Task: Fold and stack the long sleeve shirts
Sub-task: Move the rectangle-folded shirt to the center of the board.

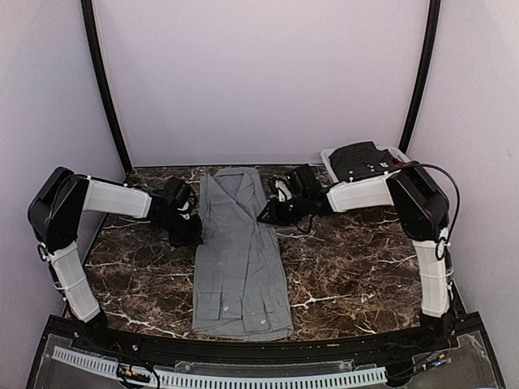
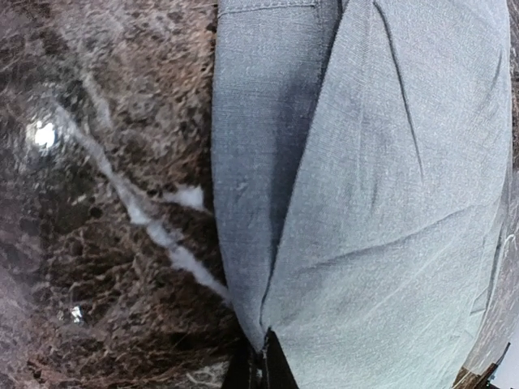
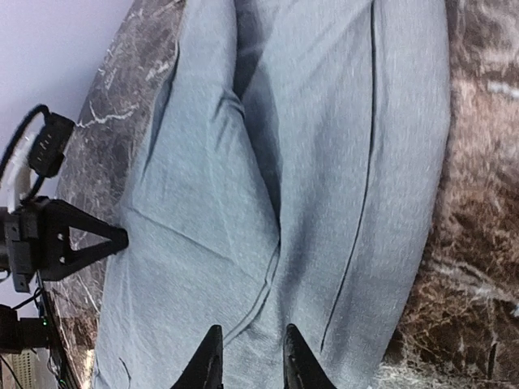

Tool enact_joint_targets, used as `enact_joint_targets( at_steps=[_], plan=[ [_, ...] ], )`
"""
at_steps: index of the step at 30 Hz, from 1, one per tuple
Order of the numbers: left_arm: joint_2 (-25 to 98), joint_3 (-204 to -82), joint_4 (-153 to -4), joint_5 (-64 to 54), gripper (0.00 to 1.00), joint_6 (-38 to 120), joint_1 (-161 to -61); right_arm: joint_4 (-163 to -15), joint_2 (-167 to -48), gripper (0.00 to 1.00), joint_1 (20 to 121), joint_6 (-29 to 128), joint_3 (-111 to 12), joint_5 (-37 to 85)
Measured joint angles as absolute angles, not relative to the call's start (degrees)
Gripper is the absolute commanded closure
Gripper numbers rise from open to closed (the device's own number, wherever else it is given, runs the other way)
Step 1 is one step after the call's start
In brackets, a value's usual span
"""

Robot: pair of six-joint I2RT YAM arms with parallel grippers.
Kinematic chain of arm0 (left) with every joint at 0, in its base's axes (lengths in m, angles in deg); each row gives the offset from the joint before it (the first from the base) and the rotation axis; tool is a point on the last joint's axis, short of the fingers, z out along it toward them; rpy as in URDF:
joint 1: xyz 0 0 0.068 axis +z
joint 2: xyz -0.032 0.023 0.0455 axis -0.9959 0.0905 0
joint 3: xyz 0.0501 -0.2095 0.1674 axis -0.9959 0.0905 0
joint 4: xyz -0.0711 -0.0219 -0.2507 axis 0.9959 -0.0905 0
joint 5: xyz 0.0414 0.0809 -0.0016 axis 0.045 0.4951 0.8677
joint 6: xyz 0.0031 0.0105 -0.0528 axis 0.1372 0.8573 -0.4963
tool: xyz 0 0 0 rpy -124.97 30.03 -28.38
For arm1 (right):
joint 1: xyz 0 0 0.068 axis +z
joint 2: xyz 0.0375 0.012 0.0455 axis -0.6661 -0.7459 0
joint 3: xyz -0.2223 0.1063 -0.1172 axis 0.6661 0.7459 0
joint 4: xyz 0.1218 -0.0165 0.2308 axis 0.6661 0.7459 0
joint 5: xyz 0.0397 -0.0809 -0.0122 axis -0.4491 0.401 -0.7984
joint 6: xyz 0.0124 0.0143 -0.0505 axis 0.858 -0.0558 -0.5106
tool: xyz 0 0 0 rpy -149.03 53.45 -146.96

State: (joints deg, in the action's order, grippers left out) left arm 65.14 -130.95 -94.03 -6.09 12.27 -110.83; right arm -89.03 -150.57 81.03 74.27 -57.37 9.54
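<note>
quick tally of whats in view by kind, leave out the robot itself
shirt, grey: 1
basket, white: 1
dark item in the basket, too unclear to name: 1
total: 3

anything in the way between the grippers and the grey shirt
Nothing visible is. The left gripper is shut on the left edge of the shirt, and the right gripper straddles cloth at its right edge.
</note>
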Motion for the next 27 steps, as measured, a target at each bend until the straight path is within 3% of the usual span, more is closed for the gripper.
enact_joint_targets(
  at_steps=[2,5,9,15,20,27],
  plan=[
    [64.4,-130.4,-95.2,-5.5,0.95,12.4,-110.7,-88.9,-149.9,0.77,81.0,74.0,-58.5,9.8],
    [64.0,-130.4,-96.3,-5.1,0.71,13.3,-110.2,-88.8,-149.2,0.76,81.0,73.1,-60.4,10.3],
    [62.9,-131.1,-98.3,-3.9,0.59,14.6,-109.6,-87.8,-148.4,0.76,80.7,71.7,-60.9,11.2],
    [60.4,-136.3,-101.4,-2.8,0.6,16.8,-109.6,-85.5,-145.8,0.76,80.0,69.4,-59.9,12.9],
    [60.7,-142.2,-98.1,-5.5,0.68,18.4,-111.1,-85.3,-142.4,0.76,78.8,68.1,-58.0,13.9],
    [72.2,-151.7,-87.4,-13.2,0.74,18.6,-112.6,-85.2,-139.5,0.77,78.0,67.8,-54.9,14.1]
  ],
)
